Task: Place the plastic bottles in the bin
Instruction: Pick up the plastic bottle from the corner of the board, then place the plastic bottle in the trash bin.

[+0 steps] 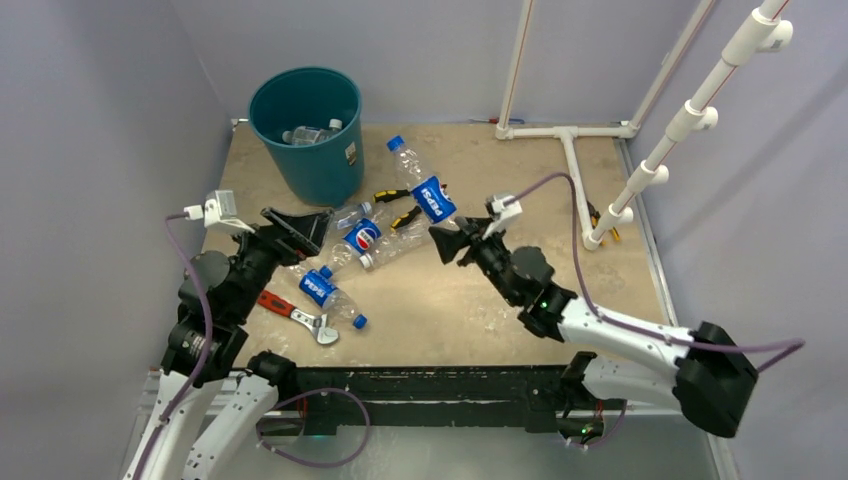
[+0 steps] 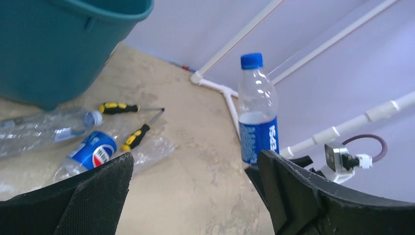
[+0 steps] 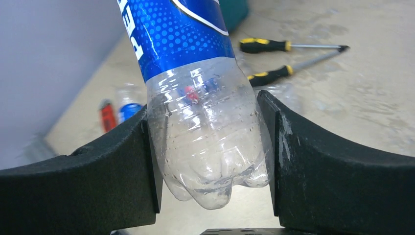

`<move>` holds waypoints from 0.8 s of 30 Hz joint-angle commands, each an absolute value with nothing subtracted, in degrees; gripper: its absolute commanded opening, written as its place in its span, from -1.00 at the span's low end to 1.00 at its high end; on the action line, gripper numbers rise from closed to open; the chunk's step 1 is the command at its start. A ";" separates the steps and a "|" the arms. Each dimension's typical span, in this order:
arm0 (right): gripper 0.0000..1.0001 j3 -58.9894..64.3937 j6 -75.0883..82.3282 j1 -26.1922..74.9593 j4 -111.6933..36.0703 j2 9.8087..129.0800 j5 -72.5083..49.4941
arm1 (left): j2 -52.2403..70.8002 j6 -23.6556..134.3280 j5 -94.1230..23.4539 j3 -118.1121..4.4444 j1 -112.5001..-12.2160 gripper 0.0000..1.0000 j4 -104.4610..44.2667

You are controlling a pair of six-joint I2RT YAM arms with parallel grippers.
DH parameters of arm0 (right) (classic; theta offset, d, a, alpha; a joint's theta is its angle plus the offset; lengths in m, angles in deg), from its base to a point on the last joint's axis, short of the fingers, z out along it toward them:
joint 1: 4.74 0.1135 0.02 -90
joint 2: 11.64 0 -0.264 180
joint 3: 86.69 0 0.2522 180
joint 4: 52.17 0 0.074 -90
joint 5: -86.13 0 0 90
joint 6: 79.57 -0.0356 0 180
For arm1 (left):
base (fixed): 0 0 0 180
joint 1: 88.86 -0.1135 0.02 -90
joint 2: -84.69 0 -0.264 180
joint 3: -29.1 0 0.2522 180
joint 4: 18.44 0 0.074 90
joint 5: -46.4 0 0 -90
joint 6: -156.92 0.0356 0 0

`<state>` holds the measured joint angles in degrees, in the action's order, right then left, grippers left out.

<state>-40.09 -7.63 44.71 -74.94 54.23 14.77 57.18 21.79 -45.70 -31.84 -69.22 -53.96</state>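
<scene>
My right gripper [image 1: 447, 240] [image 3: 210, 152] is shut on the clear base of a Pepsi plastic bottle [image 1: 425, 185] [image 3: 195, 98]. The blue cap points away from the gripper, and the left wrist view shows this bottle [image 2: 258, 112] held in the air. The teal bin [image 1: 305, 130] [image 2: 63, 44] stands at the far left with bottles inside [image 1: 310, 133]. My left gripper [image 1: 295, 228] [image 2: 195, 186] is open and holds nothing, just in front of the bin. Beside it, four more bottles lie on the table: two with Pepsi labels [image 1: 362, 236] [image 1: 330, 293] and two clear ones [image 1: 345, 215].
Two yellow-and-black screwdrivers [image 1: 392, 195] [image 1: 405, 217] lie between the bin and the held bottle. A red-handled wrench [image 1: 295, 313] rests near the left arm. A white pipe frame [image 1: 570, 150] runs along the far right of the table.
</scene>
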 commanded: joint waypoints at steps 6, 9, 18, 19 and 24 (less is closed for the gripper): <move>-0.07 -49.81 -14.02 48.85 -85.87 36.11 4.02 | 55.19 23.68 -27.77 -32.26 -69.26 0.95 -28.30; -0.07 -51.48 -15.65 49.58 -87.09 33.37 0.60 | 50.20 18.87 -16.09 -31.51 -69.17 0.96 -17.02; -0.07 -59.63 -22.35 50.71 -98.47 30.34 -3.78 | 44.07 15.54 -6.28 -31.43 -69.08 0.97 -5.33; -0.07 -60.58 -23.05 50.79 -100.77 31.07 -4.56 | 43.43 14.75 -6.16 -31.03 -69.01 0.97 -4.12; -0.08 -63.49 -25.85 51.40 -111.85 35.63 -4.46 | 38.00 14.52 -4.38 -31.47 -64.36 0.94 -0.88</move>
